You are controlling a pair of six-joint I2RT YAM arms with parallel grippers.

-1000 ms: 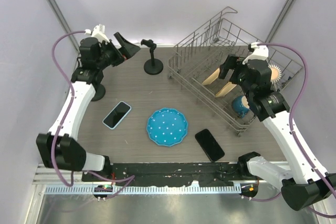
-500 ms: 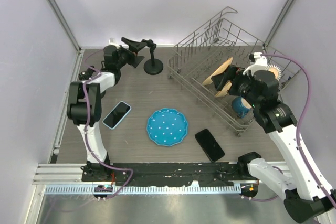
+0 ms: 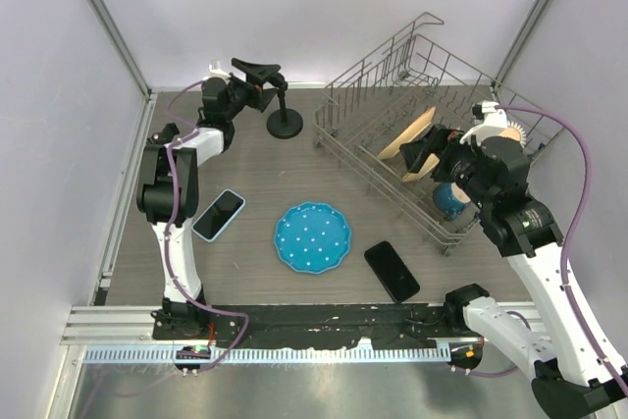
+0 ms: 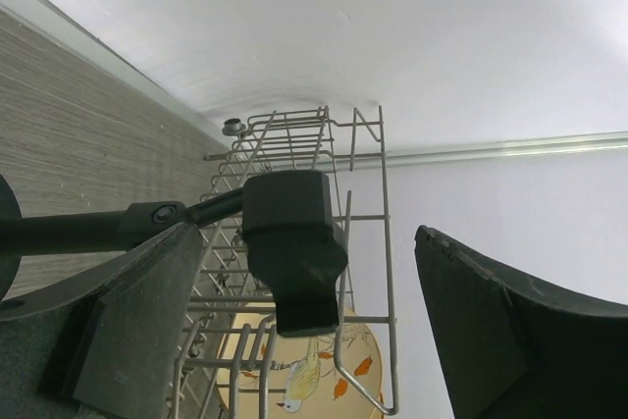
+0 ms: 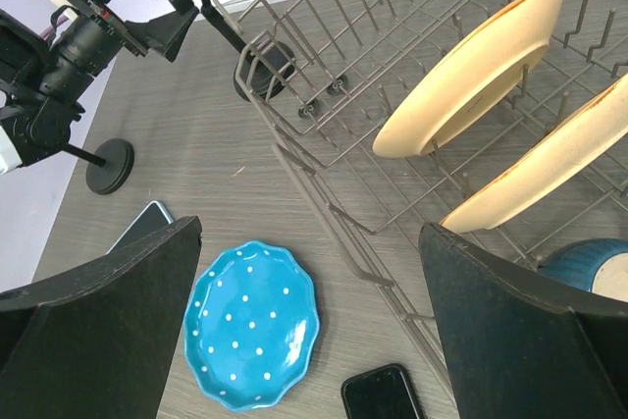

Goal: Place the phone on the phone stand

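On the table (image 3: 245,159), blue phone (image 3: 218,215) and black phone (image 3: 392,270) lie untouched, well apart from the stand (image 3: 285,110); left gripper (image 3: 267,83) and right gripper (image 5: 309,242) gape empty.

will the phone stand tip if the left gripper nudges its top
Probably tippy: the phone stand is a thin post on a small round base, and the left gripper stands open around its head, where a push has most leverage. It looks rigid, so it would likely slide or topple rather than bend.
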